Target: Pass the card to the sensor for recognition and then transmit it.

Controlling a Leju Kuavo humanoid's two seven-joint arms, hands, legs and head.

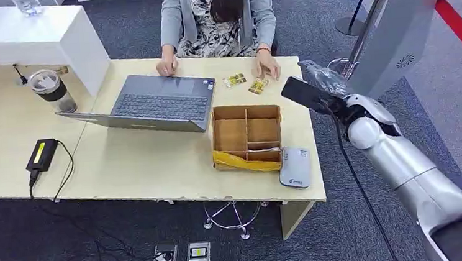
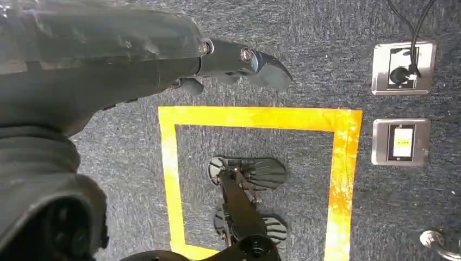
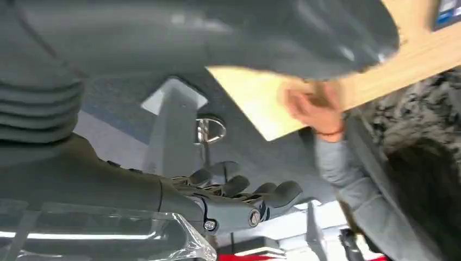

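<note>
Head view: right hand (image 1: pixel 323 79) beside desk (image 1: pixel 156 161).

Two small yellow-and-dark cards (image 1: pixel 234 80) lie flat on the pale wooden tabletop (image 1: pixel 144 162), near its far edge, between the open laptop (image 1: pixel 151 103) and the person's hand (image 1: pixel 267 70); the one nearer to that hand (image 1: pixel 258 86) is just beside the fingers, and I cannot tell if they touch it. The sensor (image 1: pixel 295 167) is a flat light-grey box with rounded corners and a small dark label, and it lies at the near right corner of the tabletop, against the brown cardboard box with compartments (image 1: pixel 246 135). The cards and the sensor are well apart, with the cardboard box between them.
</note>
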